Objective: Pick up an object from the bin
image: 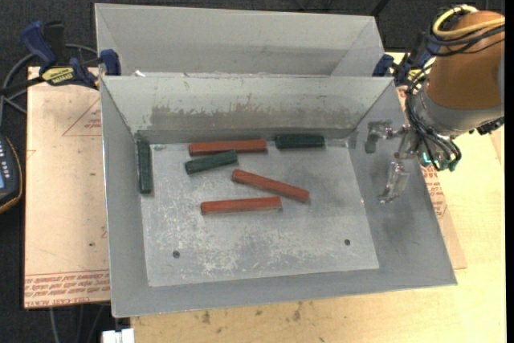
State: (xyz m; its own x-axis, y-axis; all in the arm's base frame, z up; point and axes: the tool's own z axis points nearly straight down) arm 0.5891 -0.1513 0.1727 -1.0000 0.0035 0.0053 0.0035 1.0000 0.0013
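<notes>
At left wall (pixel 122 197): dark green bar (pixel 144 166), lengthwise.
Mid floor: red bars (pixel 241 206), green bar (pixel 211 163), lying flat.
Right of middle: slanted red bar (pixel 271 185).
Right slope (pixel 405 237): gripper (pixel 391 182) above it, well apart from bars; open or closed, cannot tell.

The robot's arm is wrapped in a large, rounded orange-brown cover (pixel 466 72) with a smooth, faintly glossy surface. A yellow cable (pixel 450 14) loops along the cover's top edge. Below the cover, a tangle of thin black cables (pixel 426 136) rings the wrist, with a small teal-blue spot showing among them. The slim end effector (pixel 392 187) is bare silvery metal, built from narrow, angular parts. A small silver bracket-like block (pixel 376 134) sits beside its upper part, in the same dull grey metal finish.
</notes>
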